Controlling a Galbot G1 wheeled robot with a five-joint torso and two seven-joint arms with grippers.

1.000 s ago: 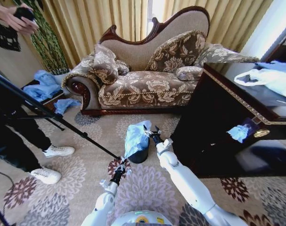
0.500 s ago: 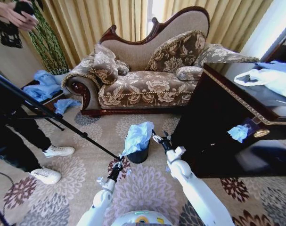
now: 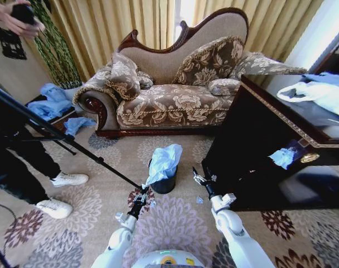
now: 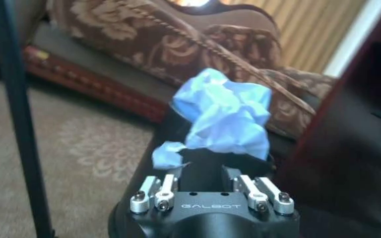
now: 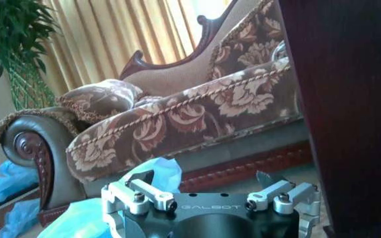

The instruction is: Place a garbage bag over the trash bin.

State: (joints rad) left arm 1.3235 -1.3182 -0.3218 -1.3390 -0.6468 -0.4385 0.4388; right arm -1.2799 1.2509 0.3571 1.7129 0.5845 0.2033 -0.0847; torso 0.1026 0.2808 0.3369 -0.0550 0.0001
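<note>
The small black trash bin (image 3: 166, 183) stands on the carpet in front of the sofa. The light-blue garbage bag (image 3: 163, 160) lies crumpled over its top and left side, with a corner hanging down toward my left gripper (image 3: 141, 195). In the left wrist view the garbage bag (image 4: 227, 116) sits bunched on the trash bin (image 4: 204, 158), and its lower corner lies by one finger of the left gripper (image 4: 204, 168), which is open. My right gripper (image 3: 198, 178) is open with nothing in it, to the right of the bin and apart from it. It also shows in its own wrist view (image 5: 204, 174).
A dark wooden cabinet (image 3: 258, 139) stands close on the right, with a white handled bag (image 3: 320, 92) on top and a blue scrap (image 3: 283, 157) on its front. A tripod leg (image 3: 74, 142) crosses the left. A person's shoes (image 3: 68, 179) and the sofa (image 3: 175, 89) bound the carpet.
My right gripper moved away from the bag's upper edge and drew back to the right and toward me. The bag slumped onto the bin. The left gripper barely moved.
</note>
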